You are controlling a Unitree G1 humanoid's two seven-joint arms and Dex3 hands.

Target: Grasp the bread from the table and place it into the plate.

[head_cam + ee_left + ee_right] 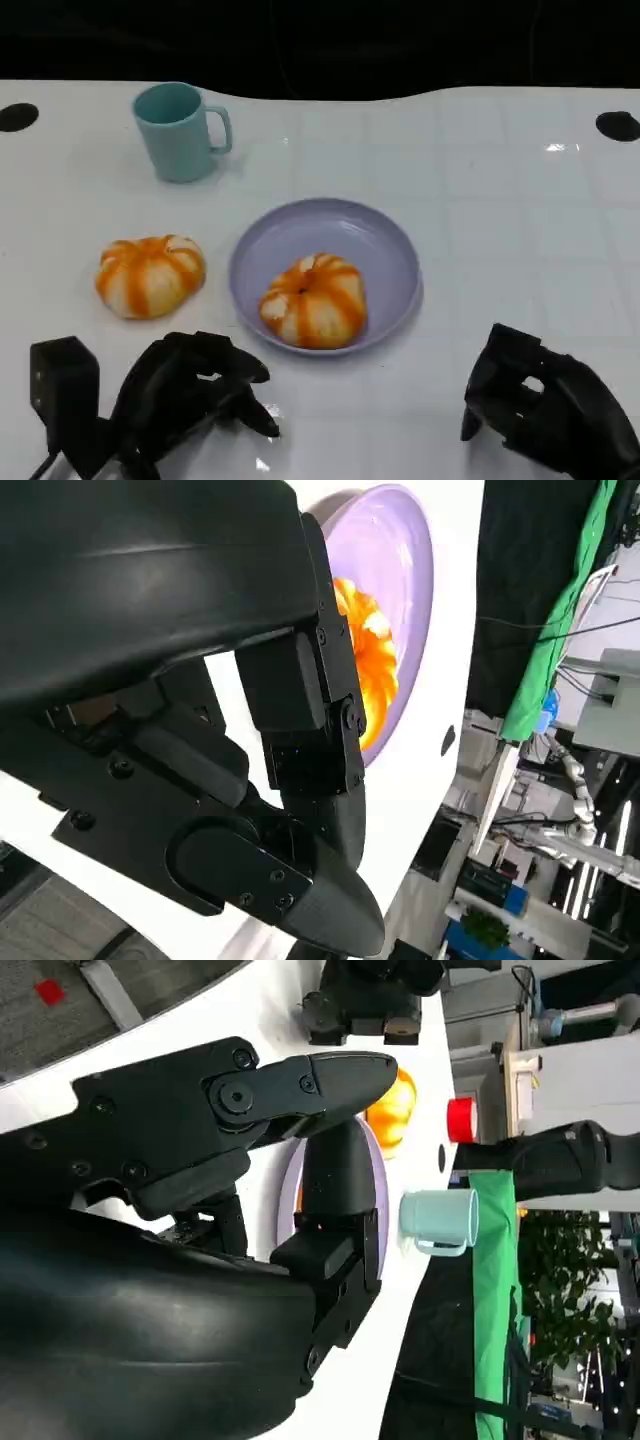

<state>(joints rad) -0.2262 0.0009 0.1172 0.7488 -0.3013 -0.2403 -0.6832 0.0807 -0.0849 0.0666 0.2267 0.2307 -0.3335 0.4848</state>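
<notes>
Held empty above the table, left hand and right hand.

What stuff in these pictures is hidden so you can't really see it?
- Bread in the plate: left wrist view, partly hidden by the left hand.
- Plate: right wrist view, largely blocked by the right hand.
- Right hand: head view, cut off by the picture's edge.
- Cup inside: head view, too dark to tell.

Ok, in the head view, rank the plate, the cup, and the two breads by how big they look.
1. Purple plate, clearly largest.
2. Bread in the plate and bread on the table: alike, too close to rank.
3. Teal cup: looks slightly smaller, though it stands farther from the camera.
</notes>
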